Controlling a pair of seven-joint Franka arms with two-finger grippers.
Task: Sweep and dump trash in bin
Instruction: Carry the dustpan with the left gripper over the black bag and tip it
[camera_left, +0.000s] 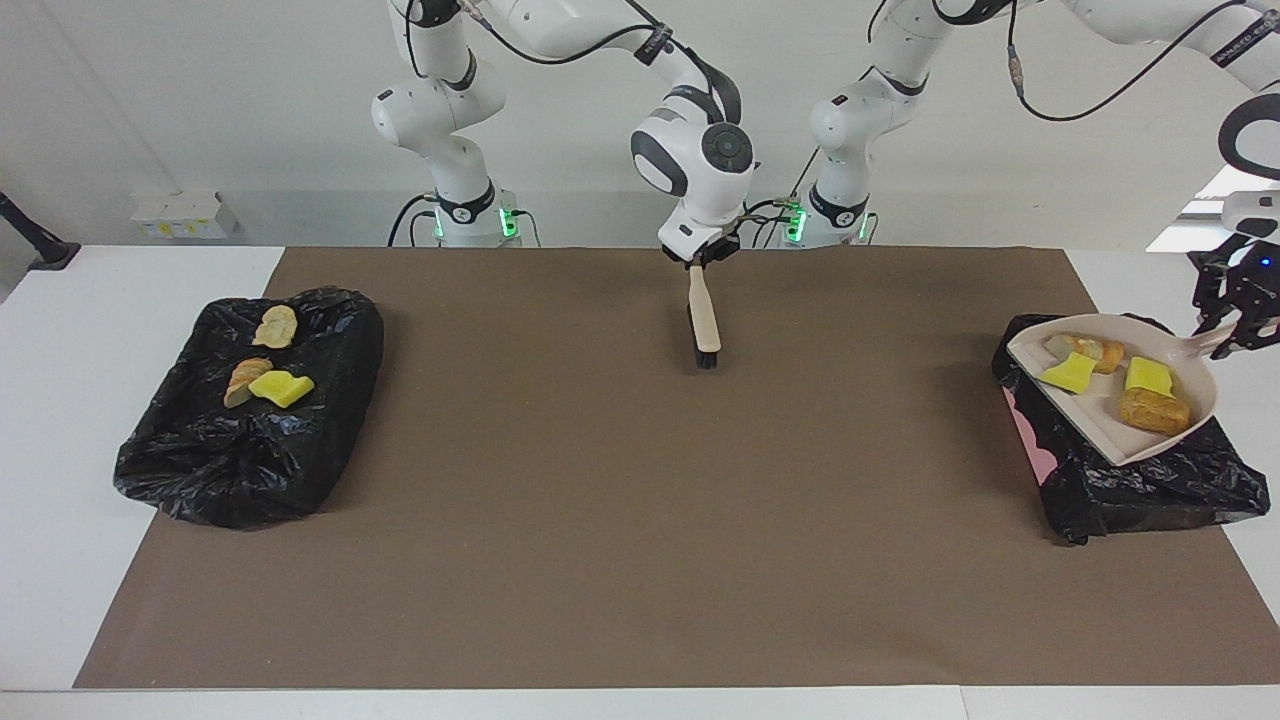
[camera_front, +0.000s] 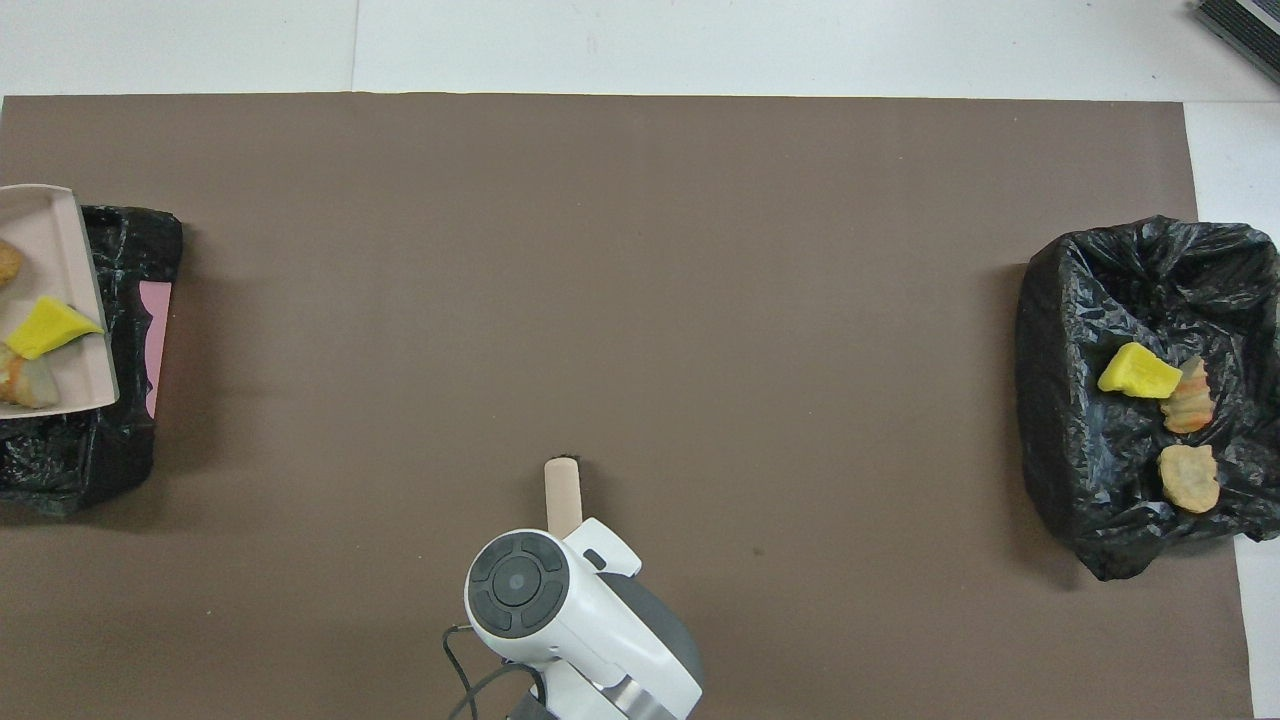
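Observation:
My left gripper (camera_left: 1236, 322) is shut on the handle of a beige dustpan (camera_left: 1098, 415) and holds it in the air over the black-bagged bin (camera_left: 1150, 482) at the left arm's end of the table. The trash in the pan is two yellow chunks (camera_left: 1069, 372) (camera_left: 1149, 376) and two bread-like lumps (camera_left: 1152, 411) (camera_left: 1085, 347). The overhead view shows only the pan's front part (camera_front: 78, 300), with one yellow chunk (camera_front: 48, 327) and parts of the two bread-like lumps, over that bin (camera_front: 90, 450). My right gripper (camera_left: 700, 262) is shut on a wooden brush (camera_left: 705, 320) that hangs bristles down over the mat, close to the robots.
A second black-bagged bin (camera_left: 250, 440) sits at the right arm's end, with a yellow chunk (camera_left: 282, 388) and two bread-like lumps (camera_left: 246, 380) (camera_left: 276, 325) lying on it. The brown mat (camera_left: 640, 500) covers the table between the two bins.

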